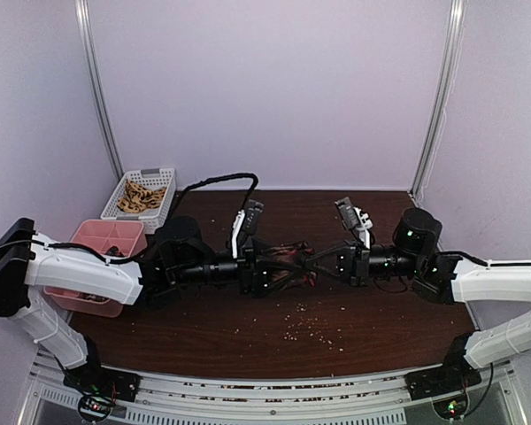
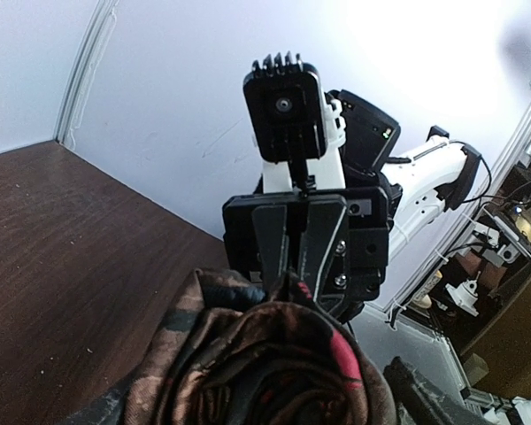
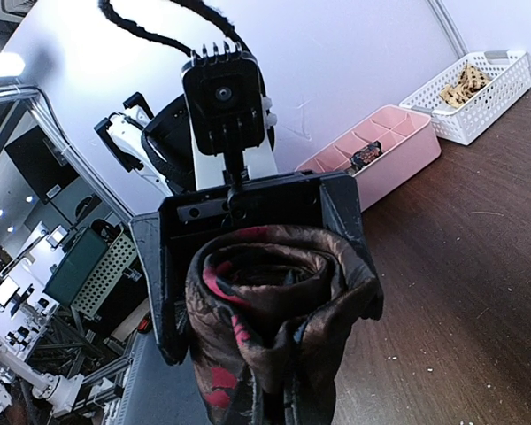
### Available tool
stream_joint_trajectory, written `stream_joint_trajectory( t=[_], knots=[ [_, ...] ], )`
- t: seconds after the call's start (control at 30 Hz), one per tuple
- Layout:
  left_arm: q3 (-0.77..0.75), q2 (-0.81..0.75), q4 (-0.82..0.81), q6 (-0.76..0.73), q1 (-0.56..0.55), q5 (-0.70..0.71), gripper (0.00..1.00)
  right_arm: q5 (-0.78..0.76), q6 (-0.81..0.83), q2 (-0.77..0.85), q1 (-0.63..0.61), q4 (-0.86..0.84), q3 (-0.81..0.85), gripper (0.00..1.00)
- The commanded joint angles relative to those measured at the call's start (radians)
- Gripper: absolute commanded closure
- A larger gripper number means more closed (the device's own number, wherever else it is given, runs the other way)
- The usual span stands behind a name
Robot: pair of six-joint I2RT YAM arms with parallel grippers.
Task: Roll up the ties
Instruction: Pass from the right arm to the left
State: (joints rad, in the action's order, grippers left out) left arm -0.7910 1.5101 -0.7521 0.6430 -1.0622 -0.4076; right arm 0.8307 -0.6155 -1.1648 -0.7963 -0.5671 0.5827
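- Nearest the front edge: pale crumbs (image 1: pixel 311 326) strewn over the dark wooden table (image 1: pixel 203 341); too many and too small for a count.
- Mid-table, raised off the surface: one rolled tie (image 3: pixel 274 283), dark brown with red patches, wound into a thick coil and slung between the two meeting grippers; counts as one tie rolled, not yet put away.
- At the coil's right end: right gripper (image 2: pixel 288 258), jaws closed narrow, pinching fabric at the core of the coil.
- At the coil's left end: left gripper (image 3: pixel 258 266), jaws wide, fingers (image 3: pixel 166 292) on either side of the coil and seemingly against it; impossible to tell whether merely bracketing or truly clamping.
- Farther back, at the left edge: one pink box (image 1: pixel 87 237), divided into compartments; holds at least two small dark items (image 3: pixel 365 156), too small to name, perhaps finished rolls.
- Farthest, close to the back wall (image 1: pixel 274 88): one white basket (image 1: pixel 150 171) containing a loose heap of tan ties (image 1: pixel 142 197); number lost in the tangle, by the look of it more than one.
- Tally: two grippers, one coil in the air, one box with at least two unidentified items, one basket, one uncounted heap.
- Judged progress: early to middle. Winding of the present tie looks complete; to do yet, by this reading, are freeing the coil from the right jaws, setting it down (likely in the pink box), and rolling the whole basket heap.
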Motion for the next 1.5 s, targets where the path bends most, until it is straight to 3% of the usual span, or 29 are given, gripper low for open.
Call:
stream_joint_trajectory(
  t=[0.0, 0.5, 0.9, 1.03, 1.13, 1.2, 1.33, 1.47],
  knots=[
    [-0.018, 0.031, -0.13, 0.053, -0.008, 0.014, 0.17, -0.045, 0.01, 0.004, -0.007, -0.019, 0.026, 1.0],
    [-0.03, 0.099, -0.231, 0.11, -0.013, 0.039, 0.31, -0.065, -0.017, 0.001, -0.01, -0.048, 0.02, 1.0],
    [0.006, 0.063, -0.204, 0.066, -0.013, 0.054, 0.86, -0.061, -0.021, 0.006, -0.009, -0.049, -0.001, 1.0],
    [0.015, 0.029, -0.122, 0.018, -0.013, 0.056, 0.98, -0.065, -0.034, -0.002, -0.003, -0.065, -0.008, 1.0],
    [0.014, 0.008, -0.054, -0.011, -0.013, 0.053, 1.0, -0.061, -0.04, -0.008, 0.0, -0.071, -0.007, 0.97],
    [0.013, -0.006, -0.016, -0.027, -0.01, 0.05, 1.0, -0.062, -0.042, -0.01, 0.003, -0.068, -0.003, 0.88],
    [0.024, -0.039, 0.059, -0.046, 0.011, 0.039, 1.0, -0.071, -0.051, -0.011, 0.017, -0.053, -0.002, 0.47],
    [0.017, -0.128, 0.324, -0.118, 0.055, 0.081, 1.0, -0.073, -0.053, -0.006, 0.046, -0.028, -0.005, 0.18]
  ],
)
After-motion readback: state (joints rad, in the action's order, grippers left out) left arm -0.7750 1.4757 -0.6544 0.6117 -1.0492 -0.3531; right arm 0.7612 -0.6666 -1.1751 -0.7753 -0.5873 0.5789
